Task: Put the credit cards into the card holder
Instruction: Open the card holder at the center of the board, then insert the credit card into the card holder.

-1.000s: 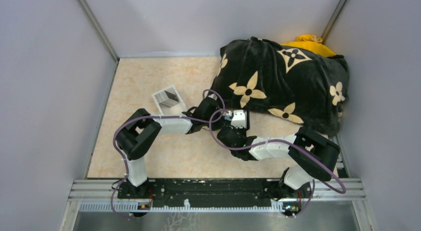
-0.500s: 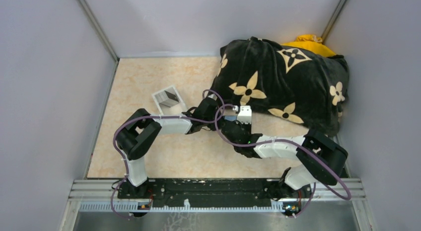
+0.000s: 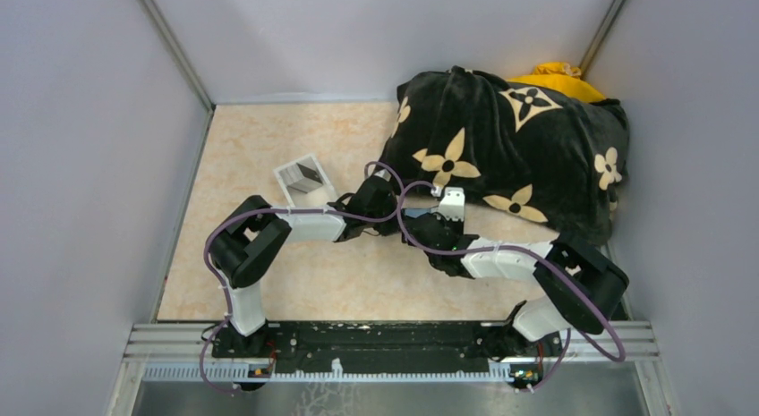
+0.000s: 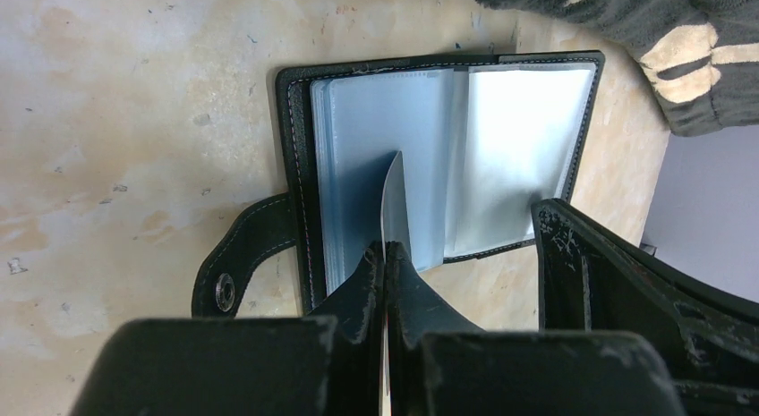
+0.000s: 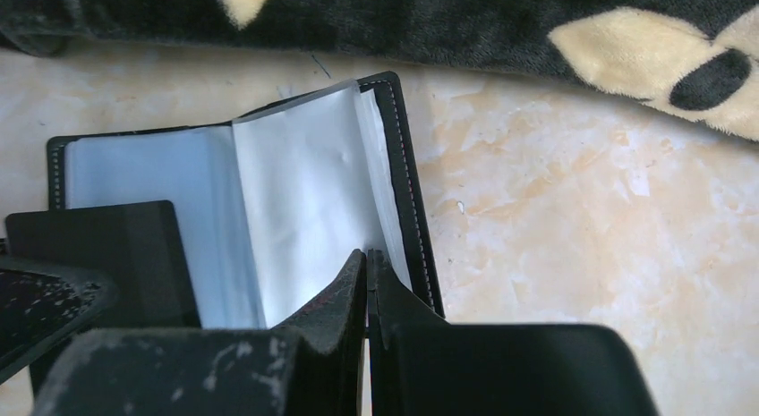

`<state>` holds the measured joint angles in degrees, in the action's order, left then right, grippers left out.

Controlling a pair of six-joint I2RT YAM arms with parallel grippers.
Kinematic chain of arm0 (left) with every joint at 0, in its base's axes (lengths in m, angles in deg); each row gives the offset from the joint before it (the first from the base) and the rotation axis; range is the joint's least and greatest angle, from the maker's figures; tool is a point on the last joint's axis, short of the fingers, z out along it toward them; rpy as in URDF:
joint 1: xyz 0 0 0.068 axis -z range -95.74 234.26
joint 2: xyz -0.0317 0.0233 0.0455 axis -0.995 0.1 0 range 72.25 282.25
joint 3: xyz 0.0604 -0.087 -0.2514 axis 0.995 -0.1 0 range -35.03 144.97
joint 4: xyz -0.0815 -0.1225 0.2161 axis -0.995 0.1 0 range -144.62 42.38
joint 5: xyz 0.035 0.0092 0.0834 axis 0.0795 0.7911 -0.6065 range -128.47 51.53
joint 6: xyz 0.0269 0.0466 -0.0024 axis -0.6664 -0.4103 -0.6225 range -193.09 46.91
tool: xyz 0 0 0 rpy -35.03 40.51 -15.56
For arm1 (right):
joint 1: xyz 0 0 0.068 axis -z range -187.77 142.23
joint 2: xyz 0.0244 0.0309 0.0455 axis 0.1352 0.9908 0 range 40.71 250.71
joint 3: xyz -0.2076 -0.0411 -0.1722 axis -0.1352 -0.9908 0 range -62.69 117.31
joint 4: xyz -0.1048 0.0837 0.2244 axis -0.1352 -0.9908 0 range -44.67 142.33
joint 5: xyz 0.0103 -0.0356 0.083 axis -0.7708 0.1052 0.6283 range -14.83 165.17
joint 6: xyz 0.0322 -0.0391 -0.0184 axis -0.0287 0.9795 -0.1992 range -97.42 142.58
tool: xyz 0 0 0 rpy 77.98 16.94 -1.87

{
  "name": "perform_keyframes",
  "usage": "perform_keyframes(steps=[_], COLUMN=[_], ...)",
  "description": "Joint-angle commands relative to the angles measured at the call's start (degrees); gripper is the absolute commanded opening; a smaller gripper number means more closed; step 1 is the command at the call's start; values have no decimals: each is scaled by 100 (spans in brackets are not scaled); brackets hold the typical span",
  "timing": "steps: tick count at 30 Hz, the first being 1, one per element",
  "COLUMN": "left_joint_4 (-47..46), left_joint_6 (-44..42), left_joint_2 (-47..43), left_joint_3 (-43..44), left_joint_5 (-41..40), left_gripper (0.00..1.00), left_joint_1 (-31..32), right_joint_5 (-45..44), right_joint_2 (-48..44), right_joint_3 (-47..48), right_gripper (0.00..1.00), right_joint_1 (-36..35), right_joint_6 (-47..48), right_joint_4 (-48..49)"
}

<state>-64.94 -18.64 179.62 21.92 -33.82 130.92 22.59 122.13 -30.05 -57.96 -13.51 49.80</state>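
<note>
The black card holder [image 4: 291, 139] lies open on the table, its clear sleeves [image 4: 519, 112] fanned out. My left gripper [image 4: 387, 250] is shut on a credit card [image 4: 394, 188] held edge-on, its tip over the middle sleeves. In the right wrist view the same card [image 5: 98, 246] shows as a dark rectangle over the holder's left half. My right gripper [image 5: 367, 255] is shut, its tips on the right-hand sleeve page [image 5: 304, 183] near the cover's edge. From above, both grippers [image 3: 394, 212] [image 3: 419, 224] meet and hide the holder.
A big black cushion with cream flowers [image 3: 510, 148] lies just behind the holder, with something yellow [image 3: 555, 76] behind it. A pale grey tray-like box [image 3: 302, 179] stands to the left of my left wrist. Grey walls close the table in.
My right wrist has swung to the right and toward the cushion, and its forearm has shifted with it. The left arm has stayed put with the card.
</note>
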Motion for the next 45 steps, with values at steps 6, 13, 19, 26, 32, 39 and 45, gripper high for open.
perform_keyframes(steps=[6, 13, 19, 26, 32, 39, 45], left_joint_4=[630, 340, -677, -1576, -1714, -1699, -1675], left_joint_6=[-183, -334, -638, -820, -777, -653, -572], left_joint_2=[-94, -447, -551, -328, -11, 326, 481], left_joint_3=[-243, -256, -352, -251, -70, 71, 143], left_joint_5=[-273, -408, -67, 457, 575, 558, 514], left_gripper=[0, 0, 0, 0, 0, 0, 0], left_joint_1=[-60, -69, -70, -61, -60, -60, -61], right_joint_5=[555, 1075, 1285, 1560, 1620, 1696, 1746], right_joint_2=[364, 429, 384, 331, 264, 192, 189], right_joint_3=[287, 357, 333, 232, 194, 124, 97], right_gripper=[0, 0, 0, 0, 0, 0, 0], right_joint_1=[326, 520, 568, 711, 758, 791, 792], right_joint_6=[-181, -360, -476, -537, -539, -565, -567], right_joint_4=[-365, -746, -900, -846, -836, -794, -750])
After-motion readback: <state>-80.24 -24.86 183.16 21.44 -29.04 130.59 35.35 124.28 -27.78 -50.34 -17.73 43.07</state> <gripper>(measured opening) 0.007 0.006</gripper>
